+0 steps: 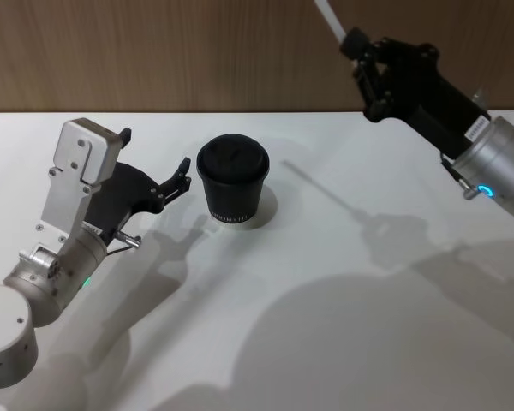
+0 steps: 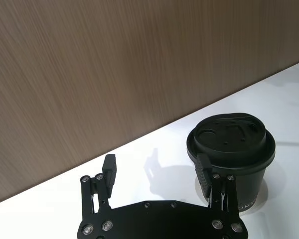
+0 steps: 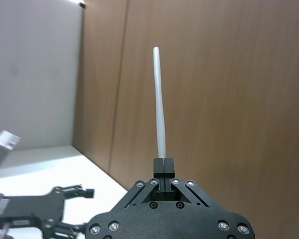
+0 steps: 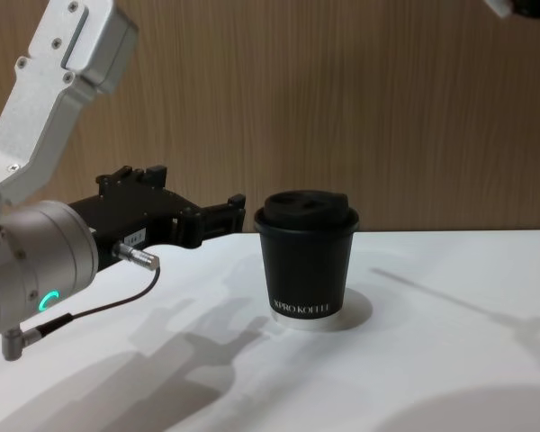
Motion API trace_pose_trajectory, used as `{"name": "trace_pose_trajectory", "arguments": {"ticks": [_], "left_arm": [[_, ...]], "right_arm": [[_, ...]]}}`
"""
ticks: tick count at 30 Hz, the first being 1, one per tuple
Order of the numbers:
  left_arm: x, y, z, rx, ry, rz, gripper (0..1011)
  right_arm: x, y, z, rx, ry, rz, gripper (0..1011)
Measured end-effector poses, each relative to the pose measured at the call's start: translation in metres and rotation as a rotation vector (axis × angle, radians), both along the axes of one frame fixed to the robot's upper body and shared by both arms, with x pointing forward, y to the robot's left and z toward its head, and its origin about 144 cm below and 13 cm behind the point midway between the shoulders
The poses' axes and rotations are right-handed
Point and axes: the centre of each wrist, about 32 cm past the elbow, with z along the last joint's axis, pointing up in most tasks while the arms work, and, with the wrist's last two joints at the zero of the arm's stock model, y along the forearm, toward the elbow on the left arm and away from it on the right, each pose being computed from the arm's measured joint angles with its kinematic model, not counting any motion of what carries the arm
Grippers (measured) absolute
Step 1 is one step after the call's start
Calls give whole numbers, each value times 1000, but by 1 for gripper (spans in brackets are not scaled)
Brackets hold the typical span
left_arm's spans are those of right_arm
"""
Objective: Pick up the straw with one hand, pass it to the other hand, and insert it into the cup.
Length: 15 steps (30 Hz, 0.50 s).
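**Head view.** The right gripper [image 1: 356, 41] is hanging high at the far right, above the table [image 1: 34, 137]. Its fingers are clamping together on the lower end of the straw [image 1: 330, 19], which is running up and away out of the top edge. The cup [image 1: 231, 184] is standing upright on the table near the centre. The left gripper [image 1: 154, 152] is sitting low at the left with its fingers spread apart. One fingertip is lying just beside the cup; contact cannot be confirmed.

**Left wrist view.** The left gripper [image 2: 157, 172] is showing both fingers [image 2: 109, 169] wide apart with nothing between them. The cup [image 2: 231, 149] is standing at the outer side of one finger, not between the two.

**Right wrist view.** The right gripper [image 3: 163, 164] is pinching the straw [image 3: 160, 114] at its base. The straw is pointing straight out from the fingertips against the wood wall [image 3: 229, 74]. The left gripper [image 3: 65, 194] is showing farther off, low down.

**Chest view.** The left gripper [image 4: 198, 189] is reaching level towards the cup [image 4: 308, 256], and its nearer fingertip is stopping just short of the lid [image 4: 306, 207]. A thin black cable [image 4: 99, 306] is looping under the left arm.
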Motion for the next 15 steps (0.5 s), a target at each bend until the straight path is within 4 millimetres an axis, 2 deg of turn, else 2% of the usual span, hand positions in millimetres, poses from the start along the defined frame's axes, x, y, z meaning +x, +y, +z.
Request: {"name": "trace_pose_trajectory", "arguments": {"ticks": [15], "left_arm": [[0,0,0,0,0,0,1002]], "right_arm": [[24,29,-2,32,24,178,2]]}}
